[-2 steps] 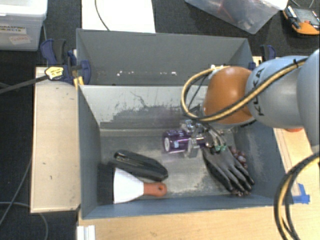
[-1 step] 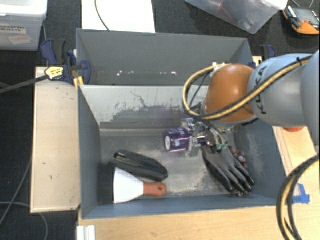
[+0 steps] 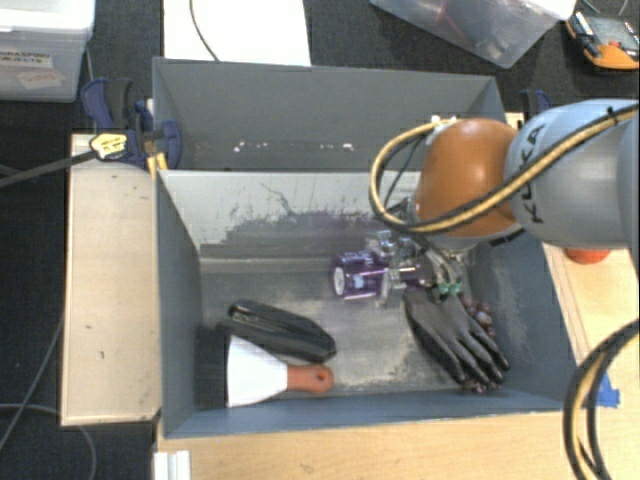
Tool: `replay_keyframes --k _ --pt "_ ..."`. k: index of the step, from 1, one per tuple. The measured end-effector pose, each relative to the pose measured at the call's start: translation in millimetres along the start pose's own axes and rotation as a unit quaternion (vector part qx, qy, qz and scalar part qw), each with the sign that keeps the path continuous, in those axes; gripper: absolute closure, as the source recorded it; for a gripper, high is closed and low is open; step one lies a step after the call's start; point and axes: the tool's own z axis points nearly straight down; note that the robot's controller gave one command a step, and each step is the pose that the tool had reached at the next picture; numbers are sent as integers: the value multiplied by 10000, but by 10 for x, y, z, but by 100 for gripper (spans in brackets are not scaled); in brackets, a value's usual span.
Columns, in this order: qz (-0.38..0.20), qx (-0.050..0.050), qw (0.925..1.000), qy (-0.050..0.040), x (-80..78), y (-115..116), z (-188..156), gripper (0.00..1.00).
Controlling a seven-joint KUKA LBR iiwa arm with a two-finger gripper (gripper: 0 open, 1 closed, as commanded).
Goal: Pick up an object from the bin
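**binwatcher:** The hand sits low in the middle of the grey metal bin, right up against a small purple cylinder-shaped container. I can't tell how far open the hand is, or whether it has hold of anything. That part is lost under the orange wrist cover.

**gripgeek:** Same here. The purple container lies on its side. Its long axis runs roughly left-right across the view, with the pale round end pointing left, away from the hand. My worry is that it's round, so an off-centre nudge probably rolls it off toward the back wall. The floppy black glove also lies just beside the hand, front right, and could snag and get dragged along. The long black clip-like thing and the orange-handled brush with black bristles are well apart at front left, so no trouble there.
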Motion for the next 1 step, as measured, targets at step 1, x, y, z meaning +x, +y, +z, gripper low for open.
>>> replay_keyframes --k 1 --pt "10 2 10000 -18 -26 0 -245 100"
